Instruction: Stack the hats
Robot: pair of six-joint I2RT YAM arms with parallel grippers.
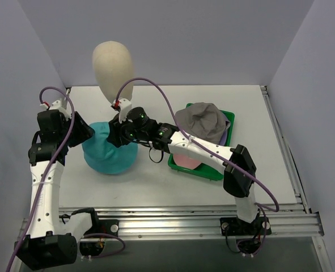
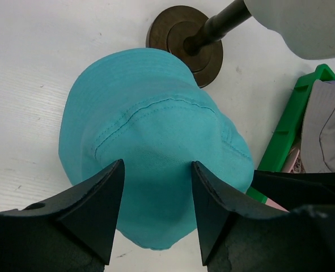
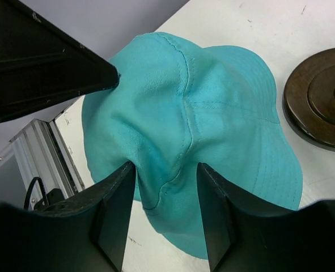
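**Q:** What takes up the most room?

**A:** The white surface (image 1: 156, 187), with the green tray (image 1: 228, 117) on it. Behind the tray and to its left stands the cream mannequin head (image 1: 113, 65) on a brown stand (image 2: 184, 42). From overhead my right arm (image 1: 212, 150) hides the base of the stand. My wrist views show the base but cut off most of the head.

**Q:** Where are the hats?

**A:** The teal hat (image 1: 107, 153) is in the air above the surface, between my claws, just left of the tray. Its brim does not touch the tray wall. The grey hat (image 1: 201, 122) sits on top of the pile inside the tray and hides most of what is under it. Below it a lilac edge (image 1: 223, 136) shows toward the right side of the tray. A pink patch (image 1: 185, 160) shows at the tray's near left end, partly under my right arm. Too little of either shows for me to make out its shape.

**Q:** And your claws?

**A:** Both are at the teal hat, left of the tray. My left claw (image 2: 157, 164) is open, with its fingers (image 2: 99, 209) apart and the smooth crown between them, not pinched. My right claw (image 3: 166, 167) also has its fingers (image 3: 113, 215) spread. A raised fold of teal fabric stands in the gap. I cannot tell whether the pads touch that fold.
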